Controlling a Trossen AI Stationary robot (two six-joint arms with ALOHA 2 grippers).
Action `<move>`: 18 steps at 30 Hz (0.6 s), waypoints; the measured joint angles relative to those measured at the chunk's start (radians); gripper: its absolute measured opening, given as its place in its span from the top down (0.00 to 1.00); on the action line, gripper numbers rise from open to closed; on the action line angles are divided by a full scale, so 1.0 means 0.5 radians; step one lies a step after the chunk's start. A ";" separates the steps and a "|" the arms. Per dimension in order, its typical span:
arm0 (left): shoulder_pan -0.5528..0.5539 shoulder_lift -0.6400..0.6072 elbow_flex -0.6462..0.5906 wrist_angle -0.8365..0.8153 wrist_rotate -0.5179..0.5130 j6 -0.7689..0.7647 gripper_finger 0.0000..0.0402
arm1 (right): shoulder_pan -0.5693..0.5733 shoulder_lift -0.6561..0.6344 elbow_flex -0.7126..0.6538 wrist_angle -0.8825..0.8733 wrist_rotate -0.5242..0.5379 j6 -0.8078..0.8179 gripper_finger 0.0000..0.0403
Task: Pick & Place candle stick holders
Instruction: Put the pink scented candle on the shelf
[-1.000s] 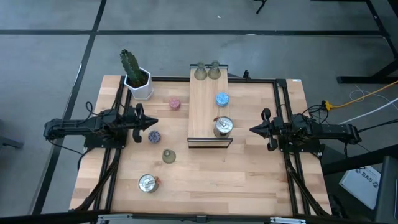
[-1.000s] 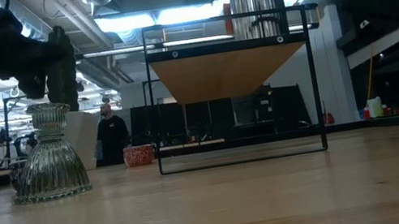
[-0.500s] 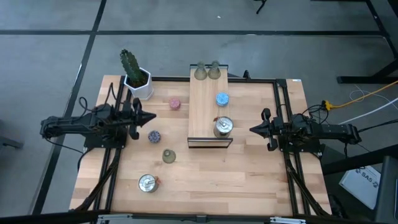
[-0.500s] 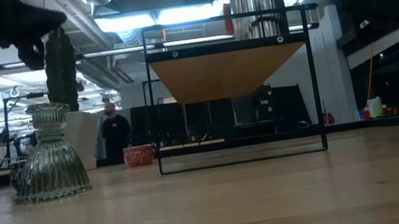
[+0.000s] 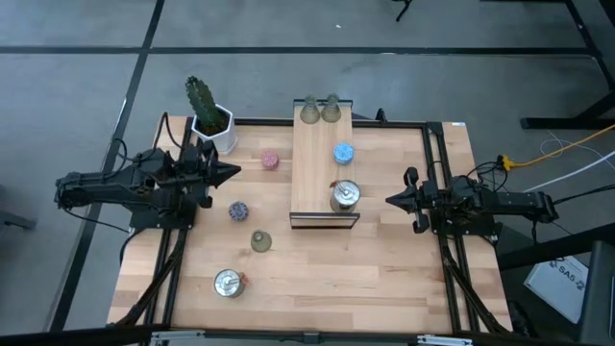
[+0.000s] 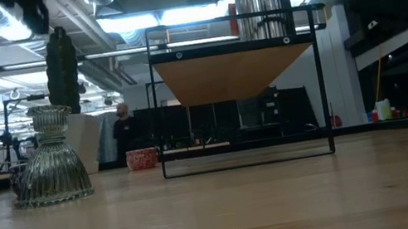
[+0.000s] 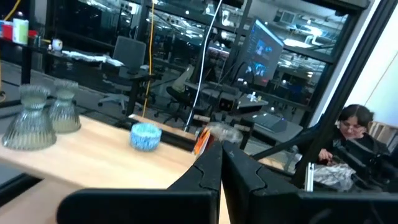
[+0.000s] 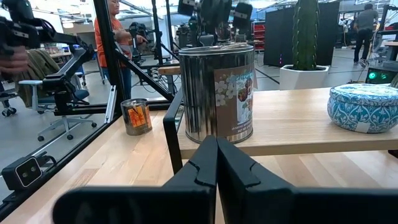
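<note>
On a pale wooden surface (image 5: 384,250), eight candle stick holders sit apart from two arms. A long light wooden board (image 5: 314,178) on a black wire frame carries four: two ribbed olive-green glass bells (image 5: 319,111) at its far end, a low round blue holder (image 5: 343,153) with a patterned lid at mid-board, and a shiny silver tin-like holder (image 5: 344,195) near its front edge. Down on the surface lie a pink round holder (image 5: 271,160), a purple one (image 5: 237,210), a third green bell (image 5: 260,240) and a second silver holder (image 5: 228,283). The left tool (image 5: 229,172), its fingers pressed together and empty, hangs above the surface just beside the cactus in a white pot (image 5: 209,119), with the pink holder close ahead of its tips and the purple one nearby. The right tool (image 5: 392,200), also closed on nothing, points at the board's silver holder from near its right side; in the right wrist view the tin's smooth metal wall and printed label stand directly beyond the joined fingertips (image 8: 216,149).
</note>
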State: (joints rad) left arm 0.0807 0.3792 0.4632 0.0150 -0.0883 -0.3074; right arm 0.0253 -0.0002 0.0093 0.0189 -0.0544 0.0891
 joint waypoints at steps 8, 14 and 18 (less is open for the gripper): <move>-0.001 0.185 0.305 -0.054 0.007 0.025 1.00 | 0.000 0.000 0.000 0.000 0.000 -0.001 0.99; 0.000 0.315 0.502 -0.097 0.008 0.030 1.00 | 0.000 0.000 0.000 0.000 0.000 -0.001 0.99; -0.001 0.411 0.624 -0.187 0.008 0.030 1.00 | 0.000 0.000 0.000 0.000 0.001 0.000 0.99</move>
State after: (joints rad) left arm 0.0804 0.5847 0.7751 -0.0785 -0.0845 -0.2924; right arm 0.0254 -0.0002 0.0093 0.0189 -0.0541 0.0890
